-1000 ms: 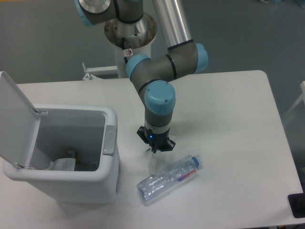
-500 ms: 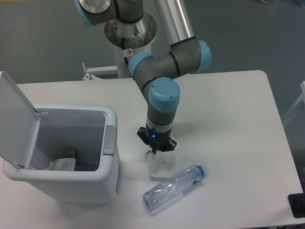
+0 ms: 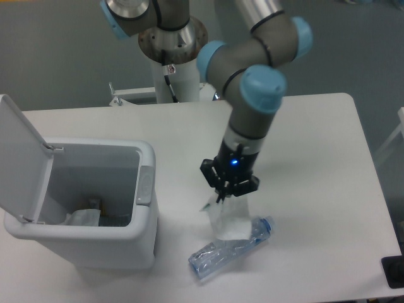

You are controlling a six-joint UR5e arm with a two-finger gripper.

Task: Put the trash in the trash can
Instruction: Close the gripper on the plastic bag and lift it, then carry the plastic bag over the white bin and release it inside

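My gripper (image 3: 228, 194) is shut on the top of a crumpled clear-whitish plastic wrapper (image 3: 227, 221), which hangs below it just above the table. Under and beside the wrapper lies the crushed clear water bottle (image 3: 228, 248) with its blue cap at the right end, flat on the table near the front edge. The white trash can (image 3: 146, 208) stands at the left with its lid (image 3: 19, 158) flipped open. Some pale trash lies on its floor. The gripper is well to the right of the can's rim.
A grey latch tab (image 3: 145, 185) sits on the can's right rim. The arm's base column (image 3: 173, 47) rises at the table's back. A dark object (image 3: 392, 271) shows at the front right corner.
The arm has swung to the right and risen slightly, carrying the wrapper with it. The bottle rolled a little to the right a second ago and has since stayed put.
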